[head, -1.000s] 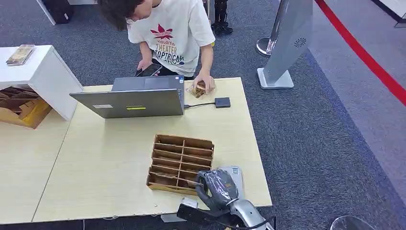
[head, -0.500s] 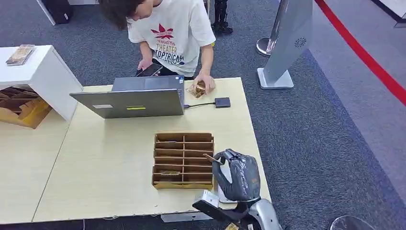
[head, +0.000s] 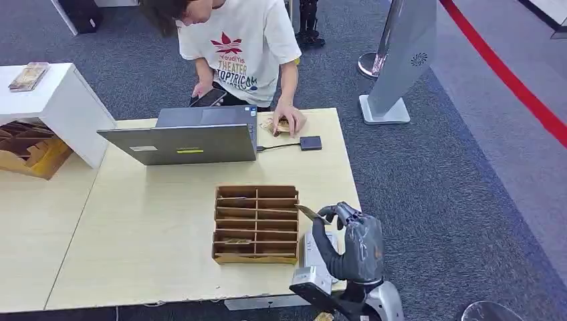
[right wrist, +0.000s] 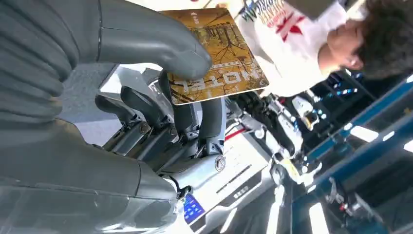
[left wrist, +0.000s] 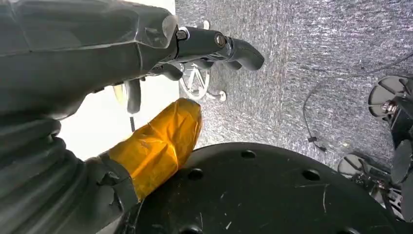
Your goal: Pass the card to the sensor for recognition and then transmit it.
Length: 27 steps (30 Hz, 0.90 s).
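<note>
My right hand (head: 351, 244) hovers over the table's near right corner, just right of the wooden slotted card box (head: 256, 224). It pinches a brown hotel card (head: 309, 213) between thumb and fingers, and the card points toward the box. The right wrist view shows the card's printed face (right wrist: 219, 53) under the thumb. A white device with a blue button (right wrist: 229, 180) lies below the hand, also seen on the table (head: 313, 254). A small black box (head: 310, 142) is cabled to the laptop (head: 187, 137). My left hand (left wrist: 146, 73) hangs beside my body, holding nothing, fingers stretched out.
A person leans over the far table edge, one hand on a small pile of cards (head: 281, 124), the other holding a phone (head: 208, 98). A white cabinet (head: 53, 100) and cardboard (head: 30, 154) stand at the left. A grey sign stand (head: 398, 60) is on the carpet at the right.
My right hand lifted from the box's near right corner and moved right and up, carrying the card out of the box. The person's hand shifted slightly on the pile.
</note>
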### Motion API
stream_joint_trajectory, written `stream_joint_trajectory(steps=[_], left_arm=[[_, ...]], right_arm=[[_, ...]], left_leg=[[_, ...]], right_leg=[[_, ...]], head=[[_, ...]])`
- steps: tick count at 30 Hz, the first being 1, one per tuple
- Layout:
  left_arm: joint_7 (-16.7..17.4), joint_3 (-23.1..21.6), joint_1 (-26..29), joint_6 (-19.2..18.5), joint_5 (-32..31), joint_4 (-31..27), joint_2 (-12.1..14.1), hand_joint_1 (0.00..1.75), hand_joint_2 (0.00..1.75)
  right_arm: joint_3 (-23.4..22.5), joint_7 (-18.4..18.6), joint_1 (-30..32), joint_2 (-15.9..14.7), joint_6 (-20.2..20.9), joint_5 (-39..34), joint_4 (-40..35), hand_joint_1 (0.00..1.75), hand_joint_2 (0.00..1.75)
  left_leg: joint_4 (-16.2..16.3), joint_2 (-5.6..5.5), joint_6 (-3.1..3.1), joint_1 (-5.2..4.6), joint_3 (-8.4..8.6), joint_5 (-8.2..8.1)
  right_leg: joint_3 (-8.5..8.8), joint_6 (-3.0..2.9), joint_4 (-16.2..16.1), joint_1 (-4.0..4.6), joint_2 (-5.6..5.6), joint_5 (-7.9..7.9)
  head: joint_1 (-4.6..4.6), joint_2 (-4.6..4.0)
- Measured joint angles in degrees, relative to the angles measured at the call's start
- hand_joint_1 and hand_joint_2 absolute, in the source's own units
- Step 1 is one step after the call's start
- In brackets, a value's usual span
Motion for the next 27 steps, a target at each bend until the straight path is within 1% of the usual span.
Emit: stream_joint_trajectory(steps=[6,9,16,20,27], left_arm=[[-0.07,0.57,0.03,0.00,0.00,0.24,-0.17,0.00,1.75],[-0.11,0.57,0.04,0.00,0.00,0.31,-0.20,0.00,1.75],[-0.11,0.57,0.04,-0.09,0.00,0.33,-0.17,0.00,1.75],[-0.09,0.55,0.03,-0.09,-0.07,0.33,-0.13,0.00,1.75],[0.18,-0.05,-0.02,-0.09,-0.26,0.31,0.11,0.00,1.75]], right_arm=[[-0.85,-2.34,0.42,0.22,-0.72,-1.05,-2.38,1.75,1.75],[-1.55,-3.21,0.63,1.07,-0.72,-0.83,-3.37,1.75,1.75],[-1.73,-2.97,-0.82,3.08,-0.52,0.90,-4.33,1.75,1.75],[-1.70,-2.97,-3.93,3.65,-0.30,0.79,-3.95,1.75,1.75],[-1.53,-2.27,-10.45,4.70,1.92,1.14,-1.33,1.75,1.75]], left_leg=[[0.00,0.00,0.00,0.00,0.00,0.00],[0.00,0.00,0.00,0.00,0.00,0.00],[-0.01,0.00,0.00,0.00,0.00,0.01],[0.00,0.00,0.01,0.00,0.01,0.02],[0.00,-0.01,-0.02,0.01,0.02,0.06]], right_leg=[[0.00,0.00,0.00,0.00,0.00,0.00],[0.01,0.00,0.00,0.00,0.00,0.00],[0.02,0.00,0.01,0.00,0.00,0.00],[0.04,0.00,0.01,0.00,0.00,0.01],[0.05,-0.01,0.02,0.01,-0.01,0.04]], head=[[0.02,0.00],[0.02,0.00],[0.00,0.00],[0.02,0.00],[0.02,0.00]])
